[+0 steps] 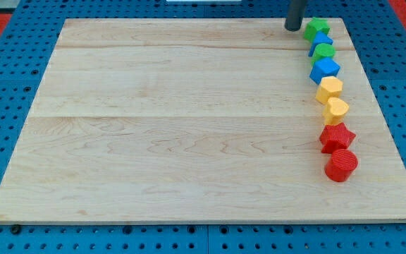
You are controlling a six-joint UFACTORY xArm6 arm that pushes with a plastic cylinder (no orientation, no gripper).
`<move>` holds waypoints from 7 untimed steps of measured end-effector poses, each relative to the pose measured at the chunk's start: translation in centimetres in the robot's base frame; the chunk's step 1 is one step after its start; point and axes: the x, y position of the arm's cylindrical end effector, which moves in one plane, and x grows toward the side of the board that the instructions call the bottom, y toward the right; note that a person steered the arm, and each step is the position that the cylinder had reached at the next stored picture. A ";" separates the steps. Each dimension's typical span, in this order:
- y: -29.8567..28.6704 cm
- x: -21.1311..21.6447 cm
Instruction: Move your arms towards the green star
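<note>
Closest to the camera is the wooden board's (189, 141) front edge, pale planks with grain running left to right, sitting on a blue pegboard (20, 236). Down the view's right side runs a curved line of blocks: green star (316, 28) at the top, blue block (321, 41), green block (323, 52), blue cube (325, 69), two yellow blocks (329, 89) (336, 109), red star (337, 136), red cylinder (341, 164). My tip (292, 28) sits just left of the green star, nearly touching. Can't tell which way the star points. No pincer here, just a rod.
</note>
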 end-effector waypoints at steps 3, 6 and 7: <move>-0.1 -2.0; -3.5 23.5; -3.5 33.8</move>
